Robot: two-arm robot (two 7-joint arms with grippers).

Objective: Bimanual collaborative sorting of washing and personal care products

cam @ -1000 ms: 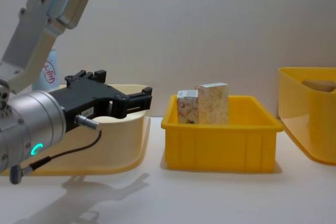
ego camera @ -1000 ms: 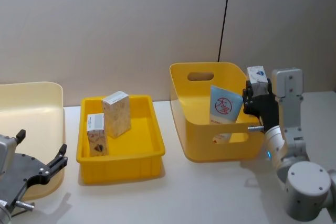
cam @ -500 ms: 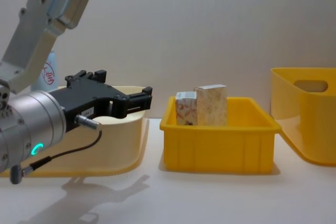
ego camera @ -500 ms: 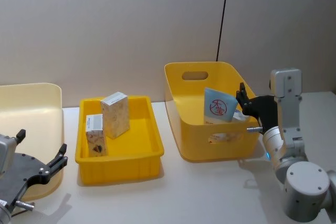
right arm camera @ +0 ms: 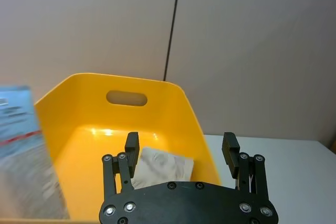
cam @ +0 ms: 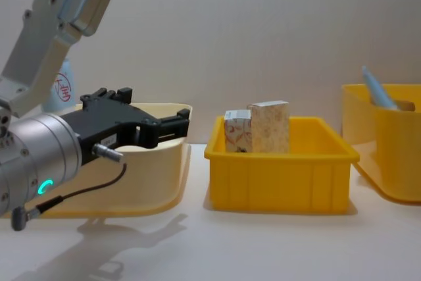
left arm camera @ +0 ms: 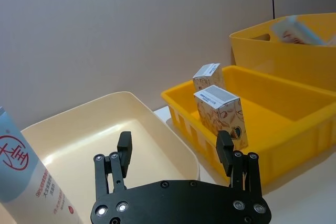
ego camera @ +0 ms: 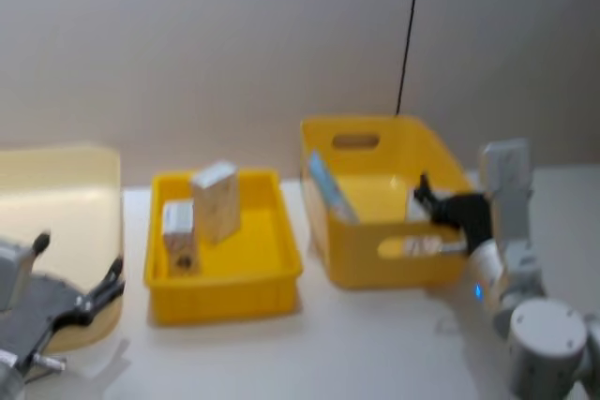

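Where the table carries three containers in a row, the contents stand as follows.

Shallow yellow tray (ego camera: 281,274), centre: two patterned boxes, both upright. The taller box (ego camera: 217,201) stands behind and beside the shorter box (ego camera: 178,235), the two close together or touching; the chest view shows them side by side above the tray's front wall (cam: 281,179).

Deep yellow bin (ego camera: 361,255) with handle cut-outs, on the robot's right: one light-blue tube (ego camera: 326,187) leaning tilted against the bin's left inner wall, its top rising above the rim in the chest view (cam: 376,88). A third patterned box (right arm camera: 160,167) lies flat on the bin floor.

Cream tub (ego camera: 66,185), on the robot's left: a second light-blue tube (left arm camera: 29,179) with red round logo stands tilted inside it.

Right gripper (right arm camera: 181,148): fingers spread apart, holding nothing, poised at the deep bin's right side just over its rim, with the flat box below it.

Left gripper (left arm camera: 174,148): fingers likewise apart and empty, hovering low at the cream tub's near edge, pointed toward the shallow tray.
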